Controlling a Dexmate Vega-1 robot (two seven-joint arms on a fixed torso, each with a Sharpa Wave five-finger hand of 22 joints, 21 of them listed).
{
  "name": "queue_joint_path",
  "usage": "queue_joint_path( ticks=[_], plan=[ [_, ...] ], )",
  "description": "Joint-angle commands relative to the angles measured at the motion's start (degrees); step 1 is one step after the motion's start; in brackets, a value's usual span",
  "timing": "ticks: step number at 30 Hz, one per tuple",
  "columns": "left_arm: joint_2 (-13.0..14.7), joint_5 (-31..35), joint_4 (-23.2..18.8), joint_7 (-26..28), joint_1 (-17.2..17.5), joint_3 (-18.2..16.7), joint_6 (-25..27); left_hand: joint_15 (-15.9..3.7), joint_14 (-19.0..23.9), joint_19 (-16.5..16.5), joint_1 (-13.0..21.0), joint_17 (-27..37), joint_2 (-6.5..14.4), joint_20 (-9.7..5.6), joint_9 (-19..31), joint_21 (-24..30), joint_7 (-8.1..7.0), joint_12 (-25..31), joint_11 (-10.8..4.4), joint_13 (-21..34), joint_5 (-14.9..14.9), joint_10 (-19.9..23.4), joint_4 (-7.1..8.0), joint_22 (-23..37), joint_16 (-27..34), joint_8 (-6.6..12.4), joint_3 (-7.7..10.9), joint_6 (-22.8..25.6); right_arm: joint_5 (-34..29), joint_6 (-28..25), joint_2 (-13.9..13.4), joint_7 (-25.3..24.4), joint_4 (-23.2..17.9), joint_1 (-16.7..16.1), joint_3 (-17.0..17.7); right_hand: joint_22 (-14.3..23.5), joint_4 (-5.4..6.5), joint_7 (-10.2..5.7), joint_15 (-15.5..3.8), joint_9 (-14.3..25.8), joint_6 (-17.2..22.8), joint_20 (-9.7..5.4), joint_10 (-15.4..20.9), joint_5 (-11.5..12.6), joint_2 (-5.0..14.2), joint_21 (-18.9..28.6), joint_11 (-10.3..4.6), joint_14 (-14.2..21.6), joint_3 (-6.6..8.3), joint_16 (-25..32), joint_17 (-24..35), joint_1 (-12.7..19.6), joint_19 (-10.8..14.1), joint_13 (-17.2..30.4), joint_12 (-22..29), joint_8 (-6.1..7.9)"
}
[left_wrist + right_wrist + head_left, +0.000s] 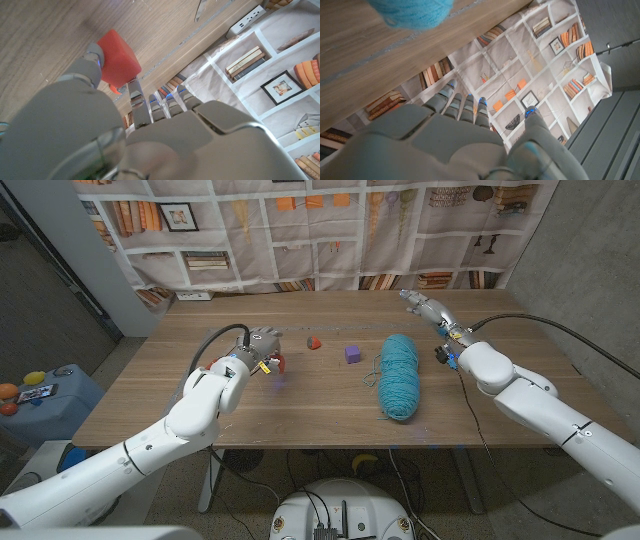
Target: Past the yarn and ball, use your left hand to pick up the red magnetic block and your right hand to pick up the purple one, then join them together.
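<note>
Beyond the teal yarn the purple block sits free on the table, leftward of the right robot hand, fingers apart and empty, while the left robot hand pinches the red block

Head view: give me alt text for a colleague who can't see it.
The left hand holds the red block above the wooden table. The purple block sits untouched beside the blue yarn; the right hand hovers open beyond it.
</note>
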Motion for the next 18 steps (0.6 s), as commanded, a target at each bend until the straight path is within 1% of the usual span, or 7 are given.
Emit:
queue_joint_path(
  ticks=[1, 4, 8, 11, 13, 16, 18],
  plan=[
    [-0.9, 1.7, -0.4, 1.2, 1.7, -0.8, 0.3, -0.37, 0.2, 0.3, 0.1, 0.1, 0.6, -0.24, 0.0, -0.3, -2.48, 0.0, -0.39, 0.1, 0.3, 0.5, -0.09, 0.1, 0.1, 0.31, -0.29, 3.3, -8.8, -15.9, -5.3, 6.8, -6.2, 5.6, -4.5, 0.1, -1.45, -0.36, 0.14, 0.4, -0.3, 0.36, -1.0, -0.5, -0.27, 0.0, -0.18, -0.8, 0.32, -0.1, -0.1, 1.6, -0.7, 0.1, -0.1, 0.4],
    [-1.4, 2.2, -0.3, 1.8, 2.2, -0.9, 0.7, -0.43, 0.4, 0.4, 0.1, 0.0, 0.7, -0.33, 0.0, -0.3, -2.49, 0.0, -0.48, 0.1, 0.3, 0.7, -0.08, 0.1, 0.1, 0.27, -0.37, 3.4, -9.7, -17.2, -5.8, 8.0, -6.9, 6.5, -5.2, 0.1, -2.77, -0.6, 0.23, 0.4, -0.4, 0.55, -1.9, -0.7, -0.46, 0.0, -0.32, -1.1, 0.78, 0.0, -0.3, 3.1, -1.1, 0.1, -0.2, 0.56],
    [-2.3, 1.2, -0.2, 3.8, 3.2, -1.6, 1.2, -0.61, 0.5, 0.6, 0.2, 0.0, 0.7, -0.44, 0.0, -0.2, -2.53, -0.1, -0.47, 0.1, 0.3, 0.6, -0.09, 0.1, 0.1, 0.19, -0.47, 3.5, -11.2, -18.9, -6.6, 10.4, -7.9, 8.2, -6.5, 0.1, -4.02, -0.61, 0.77, 0.5, -0.6, 1.35, -2.8, -1.0, -0.86, 0.2, -0.15, -1.6, 1.2, 0.0, -0.6, 4.6, -1.1, 0.1, -0.2, 0.69],
    [-2.5, 0.6, -0.2, 4.8, 3.5, -1.8, 1.1, -0.61, 0.5, 0.6, 0.2, 0.0, 0.8, -0.41, 0.0, -0.2, -2.56, -0.1, -0.43, 0.1, 0.3, 0.6, -0.08, 0.1, 0.1, 0.15, -0.51, 3.5, -12.5, -20.4, -7.0, 12.4, -8.5, 9.7, -7.7, 0.2, -5.14, -0.81, 1.56, 0.6, -1.5, 2.44, -3.8, -1.5, -1.62, 0.2, 0.02, -2.1, 1.64, 0.0, -1.0, 6.7, -1.4, 0.2, -0.1, 0.65],
    [-2.6, 0.3, -0.1, 5.3, 3.6, -1.9, 1.1, -0.65, 0.5, 0.6, 0.1, 0.0, 0.8, -0.41, 0.0, -0.2, -2.55, -0.1, -0.51, 0.1, 0.3, 0.7, -0.07, 0.1, 0.1, 0.1, -0.55, 3.6, -13.8, -21.1, -7.3, 14.1, -8.7, 11.1, -8.8, 0.2, -5.34, -0.89, 1.98, 0.6, -1.9, 3.14, -4.1, -1.6, -1.93, 0.2, 0.1, -2.3, 1.73, 0.1, -1.1, 7.3, -1.4, 0.2, -0.1, 0.61],
    [-3.3, -1.9, 0.0, 7.3, 4.3, -2.8, 1.2, -0.72, 0.6, 0.6, 0.1, 0.0, 0.9, -0.43, 0.0, -0.2, -2.56, -0.1, -0.52, 0.1, 0.4, 0.8, -0.07, 0.1, 0.1, 0.13, -0.63, 3.8, -15.4, -22.5, -7.3, 16.3, -8.8, 12.8, -10.1, 0.2, -5.54, -1.34, 2.67, 0.7, -2.4, 3.55, -4.8, -1.7, -2.27, 0.2, -0.05, -2.7, 1.97, 0.0, -1.2, 8.3, -1.6, 0.2, -0.1, 0.58],
    [-3.6, -2.4, 0.1, 8.1, 4.4, -2.9, 1.5, -0.76, 0.6, 0.7, 0.1, 0.0, 0.9, -0.38, 0.0, -0.2, -2.59, -0.1, -0.56, 0.1, 0.4, 0.9, -0.06, 0.1, 0.1, 0.12, -0.68, 3.9, -16.6, -23.2, -7.3, 17.9, -8.7, 14.1, -11.2, 0.2, -5.62, -1.53, 3.23, 0.7, -2.7, 3.86, -5.2, -1.7, -2.45, 0.2, 0.28, -3.1, 2.18, 0.0, -1.3, 9.1, -1.8, 0.2, -0.1, 0.61]
  ],
)
